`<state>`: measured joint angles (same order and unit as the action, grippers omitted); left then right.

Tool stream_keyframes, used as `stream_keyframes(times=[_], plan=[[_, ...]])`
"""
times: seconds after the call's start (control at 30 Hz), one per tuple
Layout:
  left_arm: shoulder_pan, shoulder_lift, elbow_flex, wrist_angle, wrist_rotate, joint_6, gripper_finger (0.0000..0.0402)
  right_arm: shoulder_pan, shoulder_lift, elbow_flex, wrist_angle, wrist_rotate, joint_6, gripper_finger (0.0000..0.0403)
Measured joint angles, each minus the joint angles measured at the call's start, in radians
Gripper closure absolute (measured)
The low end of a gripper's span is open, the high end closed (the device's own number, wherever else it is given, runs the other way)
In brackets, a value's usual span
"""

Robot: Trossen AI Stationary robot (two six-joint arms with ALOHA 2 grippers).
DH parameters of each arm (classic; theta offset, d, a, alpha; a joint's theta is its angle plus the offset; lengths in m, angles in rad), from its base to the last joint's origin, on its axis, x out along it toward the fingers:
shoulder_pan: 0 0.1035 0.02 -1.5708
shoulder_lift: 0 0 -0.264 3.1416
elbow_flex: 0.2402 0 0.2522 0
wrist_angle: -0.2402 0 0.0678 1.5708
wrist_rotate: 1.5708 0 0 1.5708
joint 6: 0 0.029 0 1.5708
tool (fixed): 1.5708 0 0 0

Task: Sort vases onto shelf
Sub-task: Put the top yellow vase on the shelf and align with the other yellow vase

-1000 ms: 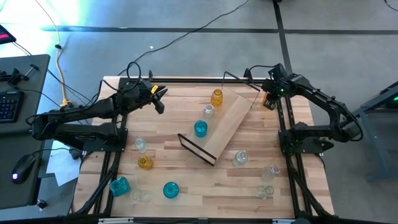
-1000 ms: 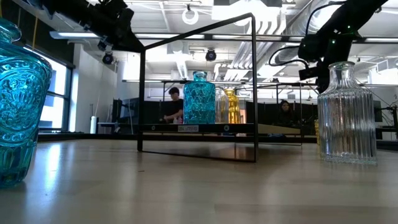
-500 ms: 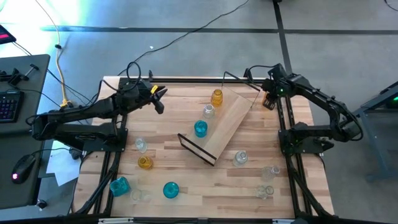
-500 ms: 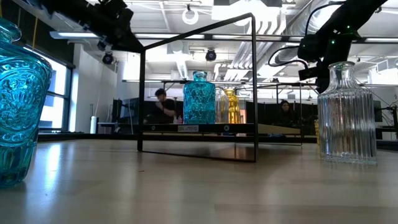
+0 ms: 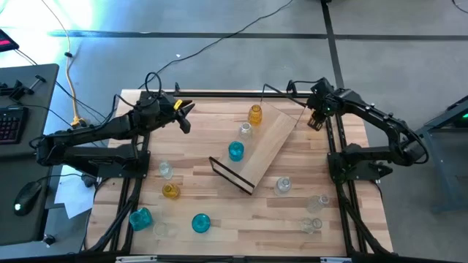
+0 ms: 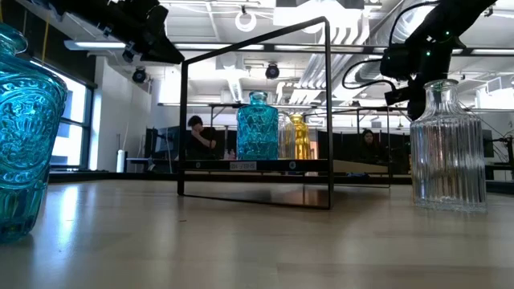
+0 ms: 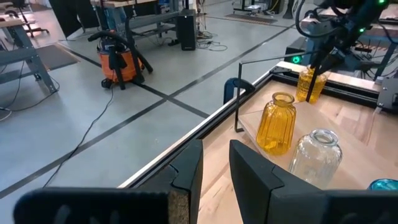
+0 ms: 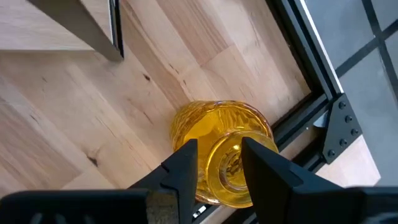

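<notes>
Amber glass, ribbed and bottle-shaped, fills the right wrist view: a small vase [image 8: 221, 158] stands by the bench's far right corner, just inside the black rail, and the right gripper [image 8: 217, 163] hangs over it with its fingers parted on either side of the neck, not closed on it. The shelf [image 5: 265, 146], a long light-wood board with black wire end frames, lies slantwise across the middle of the bench; an amber vase [image 5: 254, 114], a clear vase [image 5: 245, 130] and a teal vase [image 5: 235, 151] stand along it. Other teal, amber and clear vases are scattered toward the near edge. The left gripper [image 5: 186, 117] hovers near the far left corner, its fingers slightly apart and holding nothing.
</notes>
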<state>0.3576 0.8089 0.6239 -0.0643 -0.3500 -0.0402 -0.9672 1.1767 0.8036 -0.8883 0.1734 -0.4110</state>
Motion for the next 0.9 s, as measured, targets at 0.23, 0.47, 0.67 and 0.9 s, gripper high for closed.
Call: stream_keyframes(times=[0.23,0.47,0.67,0.9], plan=[[0.000,-0.006,0.000,0.000,0.000,0.000,0.0330,0.029,0.000,0.000,-0.026,0.026,0.047,0.0286],[0.000,-0.006,0.000,0.000,0.000,0.000,0.0330,0.065,-0.009,0.002,-0.095,0.033,0.134,0.0286],[0.000,-0.006,0.000,0.002,0.000,0.001,0.0330,0.064,-0.074,-0.008,-0.291,0.053,0.212,0.0286],[0.000,-0.005,0.000,0.003,0.001,0.007,0.0330,0.064,-0.178,-0.004,-0.299,-0.004,0.264,0.0290]])
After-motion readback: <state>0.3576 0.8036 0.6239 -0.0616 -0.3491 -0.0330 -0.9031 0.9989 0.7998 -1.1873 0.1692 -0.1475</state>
